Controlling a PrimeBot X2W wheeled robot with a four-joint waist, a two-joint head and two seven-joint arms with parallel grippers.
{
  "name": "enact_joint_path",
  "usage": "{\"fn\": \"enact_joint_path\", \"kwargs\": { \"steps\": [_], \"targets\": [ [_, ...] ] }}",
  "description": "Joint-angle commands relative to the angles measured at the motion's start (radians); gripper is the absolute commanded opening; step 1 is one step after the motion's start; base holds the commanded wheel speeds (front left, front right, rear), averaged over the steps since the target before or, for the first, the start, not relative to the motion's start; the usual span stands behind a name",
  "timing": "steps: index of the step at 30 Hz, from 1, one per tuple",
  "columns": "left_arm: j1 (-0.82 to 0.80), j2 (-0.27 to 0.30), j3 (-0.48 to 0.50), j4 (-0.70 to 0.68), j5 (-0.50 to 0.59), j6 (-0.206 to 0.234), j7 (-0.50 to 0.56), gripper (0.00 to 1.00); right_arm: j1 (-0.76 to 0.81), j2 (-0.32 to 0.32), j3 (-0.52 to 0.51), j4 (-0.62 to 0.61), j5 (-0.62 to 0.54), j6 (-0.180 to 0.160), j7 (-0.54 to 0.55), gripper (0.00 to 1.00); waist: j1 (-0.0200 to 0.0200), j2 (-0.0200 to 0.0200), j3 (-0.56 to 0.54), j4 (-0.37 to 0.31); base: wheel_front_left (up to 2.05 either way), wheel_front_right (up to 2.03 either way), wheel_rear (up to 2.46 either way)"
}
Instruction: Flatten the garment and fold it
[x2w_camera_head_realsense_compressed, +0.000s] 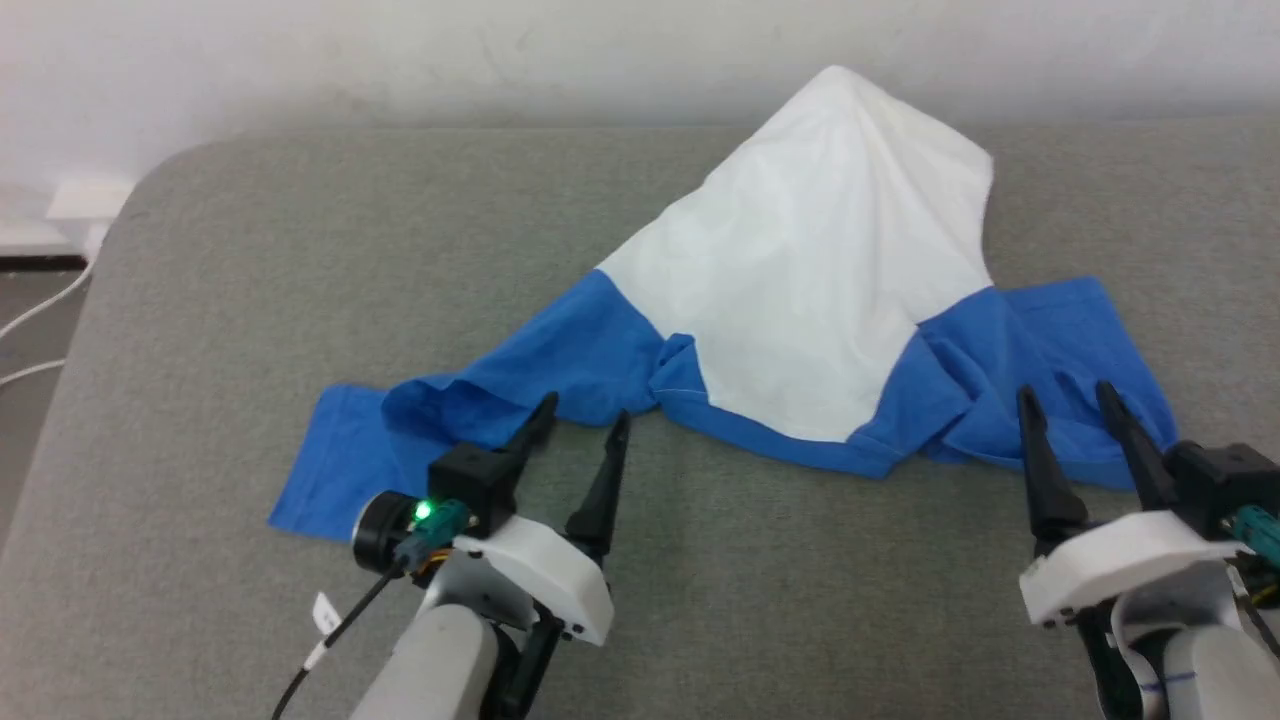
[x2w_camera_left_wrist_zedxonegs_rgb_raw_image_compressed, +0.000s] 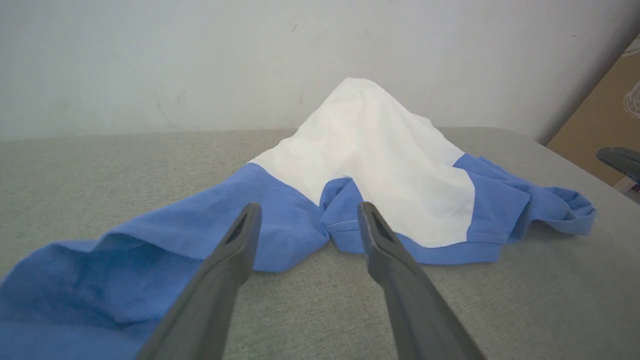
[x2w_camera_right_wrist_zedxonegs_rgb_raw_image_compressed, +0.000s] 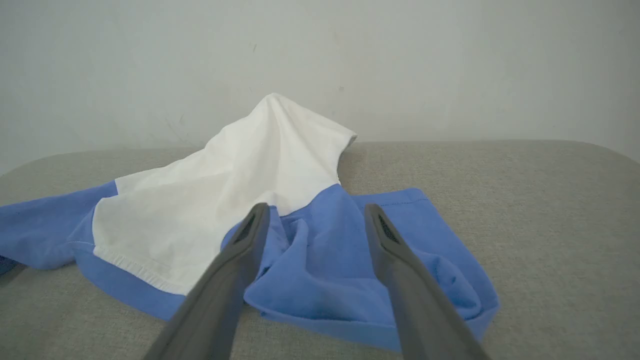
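The garment (x2w_camera_head_realsense_compressed: 800, 290) lies crumpled on the grey padded table (x2w_camera_head_realsense_compressed: 300, 250). Its white body rises to a peak against the back wall, and its blue sleeves spread left and right along the near side. My left gripper (x2w_camera_head_realsense_compressed: 585, 412) stands open at the near edge of the left blue sleeve (x2w_camera_left_wrist_zedxonegs_rgb_raw_image_compressed: 165, 240), with nothing between its fingers (x2w_camera_left_wrist_zedxonegs_rgb_raw_image_compressed: 235, 250). My right gripper (x2w_camera_head_realsense_compressed: 1068, 392) is open over the bunched right blue sleeve (x2w_camera_right_wrist_zedxonegs_rgb_raw_image_compressed: 340, 280), its fingers (x2w_camera_right_wrist_zedxonegs_rgb_raw_image_compressed: 395, 250) apart and holding nothing. The garment's white part (x2w_camera_right_wrist_zedxonegs_rgb_raw_image_compressed: 225, 200) lies left of the right gripper.
A pale wall (x2w_camera_head_realsense_compressed: 400, 60) runs behind the table's far edge. White cables (x2w_camera_head_realsense_compressed: 40, 310) hang past the table's rounded left corner. A brown board (x2w_camera_left_wrist_zedxonegs_rgb_raw_image_compressed: 605, 125) sits beyond the right edge. Bare grey surface lies in front of the garment.
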Motion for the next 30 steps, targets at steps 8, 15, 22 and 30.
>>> {"fn": "enact_joint_path", "kwargs": {
  "steps": [8, 15, 22, 30],
  "targets": [
    [-0.107, -0.011, -0.078, 0.1, 0.016, -0.059, 0.107, 1.0, 0.059, 0.005, 0.009, -0.063, 0.069, -0.001, 0.013, 1.0, 0.0003, 0.0, -0.008, -0.11, 0.0, 0.0, 0.0],
    [-0.214, -0.022, -0.082, 0.226, -0.007, -0.043, 0.281, 1.0, 0.04, 0.005, 0.04, -0.068, 0.089, -0.001, 0.009, 1.0, 0.0003, 0.0, 0.041, -0.157, 0.0, 0.0, 0.0],
    [-0.292, -0.026, -0.07, 0.289, -0.024, -0.001, 0.418, 1.0, 0.023, 0.005, 0.071, -0.058, 0.106, -0.001, 0.002, 1.0, 0.0003, 0.0, 0.085, -0.184, 0.0, 0.0, 0.0],
    [-0.297, -0.022, -0.107, 0.316, -0.05, -0.031, 0.592, 0.0, 0.018, 0.005, 0.073, -0.047, 0.107, -0.001, 0.0, 1.0, 0.0003, 0.0, 0.076, -0.179, 0.0, 0.0, 0.0]
  ]
}}
